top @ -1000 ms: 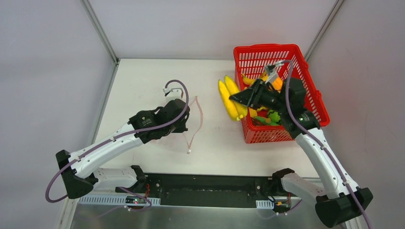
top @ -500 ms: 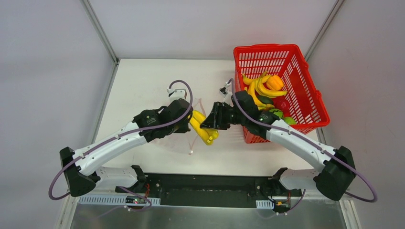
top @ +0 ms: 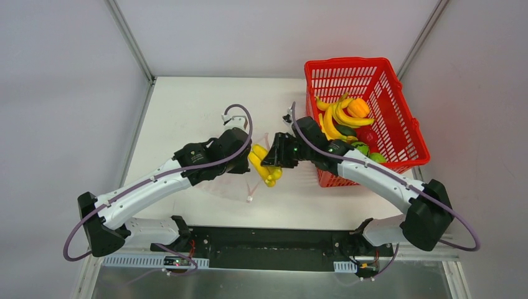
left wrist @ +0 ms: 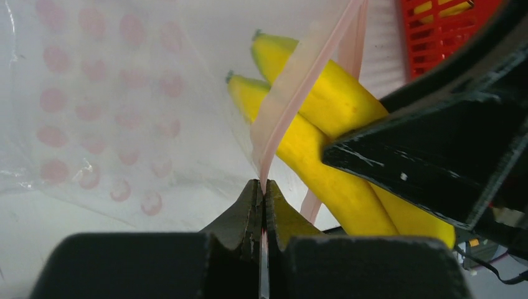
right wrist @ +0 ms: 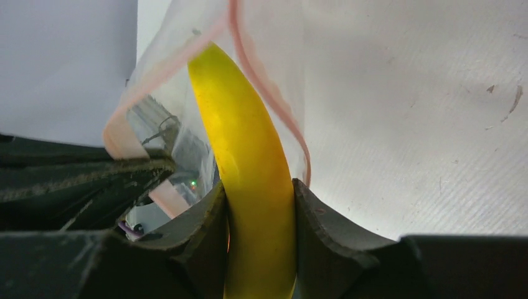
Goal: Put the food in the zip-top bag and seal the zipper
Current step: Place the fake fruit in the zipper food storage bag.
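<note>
I'm counting one bag (left wrist: pixel 93 112) with one zipper (left wrist: pixel 292 93) along its edge. I'm seeing two bananas (left wrist: pixel 324 124) side by side in the left wrist view; the right wrist view is showing only one of them. I'm picking out one basket (top: pixel 348 76) from above. Inside it I'm counting at least three basket bananas (top: pixel 336 118), overlapping, so I can't settle the exact number. I'm also counting one orange piece (top: pixel 358 107), one red piece (top: pixel 368 137) and two green bits (top: pixel 376 157). I'm running two arms, so two grippers: left gripper (left wrist: pixel 263 187), right gripper (right wrist: pixel 260 205). I'm seeing one table (top: pixel 187 112).
</note>
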{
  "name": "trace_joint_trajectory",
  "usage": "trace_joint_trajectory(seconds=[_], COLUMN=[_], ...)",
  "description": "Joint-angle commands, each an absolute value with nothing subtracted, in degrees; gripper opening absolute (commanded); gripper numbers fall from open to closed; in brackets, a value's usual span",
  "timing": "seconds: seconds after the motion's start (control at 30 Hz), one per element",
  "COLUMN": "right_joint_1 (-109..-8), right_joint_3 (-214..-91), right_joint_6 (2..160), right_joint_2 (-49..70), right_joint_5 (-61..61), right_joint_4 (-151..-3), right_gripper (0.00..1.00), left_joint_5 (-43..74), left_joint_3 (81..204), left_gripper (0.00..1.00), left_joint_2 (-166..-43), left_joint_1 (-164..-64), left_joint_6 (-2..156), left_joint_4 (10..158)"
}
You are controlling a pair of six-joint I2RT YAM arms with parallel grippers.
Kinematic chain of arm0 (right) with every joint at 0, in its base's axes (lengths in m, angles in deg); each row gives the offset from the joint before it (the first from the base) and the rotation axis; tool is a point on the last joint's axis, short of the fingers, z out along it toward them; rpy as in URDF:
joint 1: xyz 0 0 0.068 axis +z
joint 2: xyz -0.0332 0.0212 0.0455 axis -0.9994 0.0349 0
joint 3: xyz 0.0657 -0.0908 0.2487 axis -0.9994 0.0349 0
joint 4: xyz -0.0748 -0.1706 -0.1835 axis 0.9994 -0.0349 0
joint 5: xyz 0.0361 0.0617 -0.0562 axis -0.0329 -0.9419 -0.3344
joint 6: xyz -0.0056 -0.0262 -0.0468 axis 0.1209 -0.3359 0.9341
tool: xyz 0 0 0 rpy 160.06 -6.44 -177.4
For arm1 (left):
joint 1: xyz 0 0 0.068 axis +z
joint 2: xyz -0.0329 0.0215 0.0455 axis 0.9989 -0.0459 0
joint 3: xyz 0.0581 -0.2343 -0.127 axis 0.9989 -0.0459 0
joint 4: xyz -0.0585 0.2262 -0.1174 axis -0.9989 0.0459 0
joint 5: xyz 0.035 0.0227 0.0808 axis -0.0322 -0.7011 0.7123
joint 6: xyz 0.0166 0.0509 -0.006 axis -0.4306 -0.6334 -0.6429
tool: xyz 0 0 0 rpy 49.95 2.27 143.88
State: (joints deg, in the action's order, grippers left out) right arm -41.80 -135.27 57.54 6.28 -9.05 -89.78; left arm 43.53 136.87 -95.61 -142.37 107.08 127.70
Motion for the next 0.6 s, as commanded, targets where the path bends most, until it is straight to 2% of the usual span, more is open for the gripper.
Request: trace_joint_trajectory(seconds=[0.0, 0.13, 0.33, 0.47, 0.57], right_joint_1=[-41.2, -41.2, -41.1, -41.1, -41.0], right_joint_3=[-141.9, -145.7, -145.2, -146.0, -145.6], right_joint_6=[60.8, 63.5, 61.2, 60.1, 58.4], right_joint_2=[9.9, 12.2, 12.8, 13.2, 12.4], right_joint_5=[-6.0, -1.3, 1.2, 2.3, 2.3], right_joint_4=[-94.6, -99.7, -96.4, -96.0, -93.7], right_gripper=[0.19, 0.2, 0.22, 0.26, 0.34], left_joint_5=[38.5, 38.8, 36.9, 36.0, 34.8], left_joint_3=[138.6, 140.2, 140.0, 140.7, 140.7], left_gripper=[0.0, 0.0, 0.0, 0.0, 0.0], left_joint_2=[-96.7, -98.7, -98.9, -98.2, -97.4], left_joint_1=[-142.4, -143.1, -143.2, -143.2, -143.1], left_joint_6=[103.0, 102.4, 103.2, 103.5, 103.6], left_joint_4=[124.5, 126.9, 125.2, 125.1, 124.7])
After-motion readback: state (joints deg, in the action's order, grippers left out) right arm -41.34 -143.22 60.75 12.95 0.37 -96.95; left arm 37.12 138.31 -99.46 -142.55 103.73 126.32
